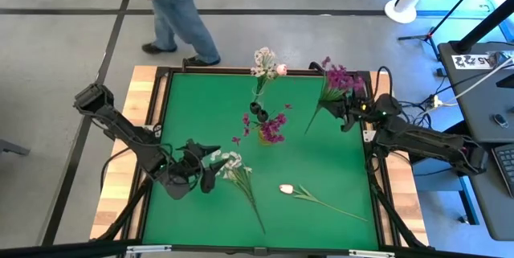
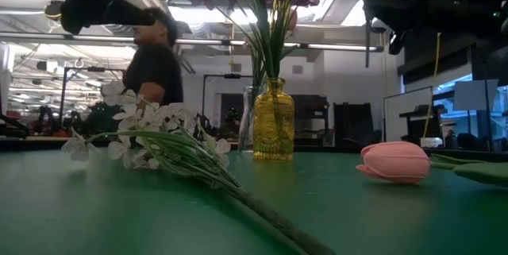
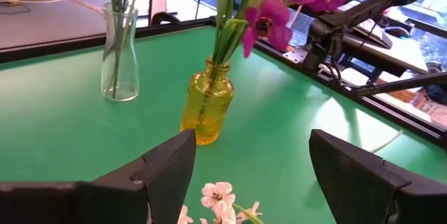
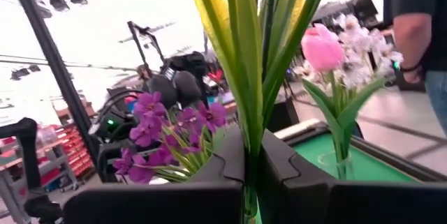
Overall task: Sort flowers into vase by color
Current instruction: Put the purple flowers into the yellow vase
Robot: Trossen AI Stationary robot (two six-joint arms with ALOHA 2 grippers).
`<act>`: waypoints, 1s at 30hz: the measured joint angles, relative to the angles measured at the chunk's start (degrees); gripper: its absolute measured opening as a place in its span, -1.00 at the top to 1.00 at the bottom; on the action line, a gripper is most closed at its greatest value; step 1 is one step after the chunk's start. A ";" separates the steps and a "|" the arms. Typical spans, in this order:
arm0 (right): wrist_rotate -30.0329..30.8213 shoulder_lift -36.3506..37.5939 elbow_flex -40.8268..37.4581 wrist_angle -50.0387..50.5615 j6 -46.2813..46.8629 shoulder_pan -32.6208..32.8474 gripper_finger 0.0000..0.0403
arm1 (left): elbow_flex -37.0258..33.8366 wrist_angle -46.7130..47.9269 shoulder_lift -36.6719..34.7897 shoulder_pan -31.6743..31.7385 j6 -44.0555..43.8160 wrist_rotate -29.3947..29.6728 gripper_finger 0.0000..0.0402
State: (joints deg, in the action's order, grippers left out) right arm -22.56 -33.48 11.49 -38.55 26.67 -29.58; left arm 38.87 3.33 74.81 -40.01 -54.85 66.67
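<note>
While the left gripper (image 1: 210, 167) hangs wide open and empty at lower left over a white-blossomed spray (image 1: 233, 167) lying on the green desk (image 1: 321, 161), the right gripper (image 1: 344, 107) at upper right is clamped on a magenta-purple flower bunch (image 1: 337, 79), seemingly clear of the desk.

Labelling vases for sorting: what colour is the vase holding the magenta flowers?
Yellow glass vase, clearest in the left wrist view.

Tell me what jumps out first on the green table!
The yellow vase of purple flowers stands mid-table, with a clear vase of white and pink blooms behind it. The right claw grips a purple flower bunch near the far right corner. The open left claw hovers by a white spray.
</note>
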 joint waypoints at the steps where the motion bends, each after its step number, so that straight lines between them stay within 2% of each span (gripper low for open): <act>1: -0.37 -0.66 -0.34 -1.60 -0.06 0.00 0.97 | 0.00 0.02 0.00 0.22 0.00 0.00 -0.36; 4: -0.72 -2.83 -0.46 -4.96 -2.28 1.74 0.97 | 0.00 0.02 0.00 1.06 0.04 -0.06 -0.36; 8: 2.20 -6.55 -0.42 -9.92 -9.63 6.84 0.97 | 0.00 0.00 0.00 2.17 0.04 -0.96 -0.36; 16: 3.57 -17.63 5.53 -9.90 -26.70 13.86 0.97 | 0.02 -1.91 0.00 4.95 0.18 -6.21 -0.36; 23: 0.48 -30.05 13.29 -15.99 -30.01 16.58 0.97 | 0.02 -3.99 0.00 6.05 1.78 -6.37 -0.36; 26: 0.45 -33.32 15.03 -16.15 -30.98 16.59 0.97 | 0.02 -4.28 0.00 6.03 1.80 -6.61 -0.36; 30: 0.45 -37.09 15.62 -21.29 -31.80 16.48 0.97 | 0.02 -4.28 0.00 5.99 1.90 -6.91 -0.36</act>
State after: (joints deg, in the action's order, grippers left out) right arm -22.11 -70.57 27.11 -59.84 -5.13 -13.10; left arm 38.89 -0.95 74.81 -34.02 -52.95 59.77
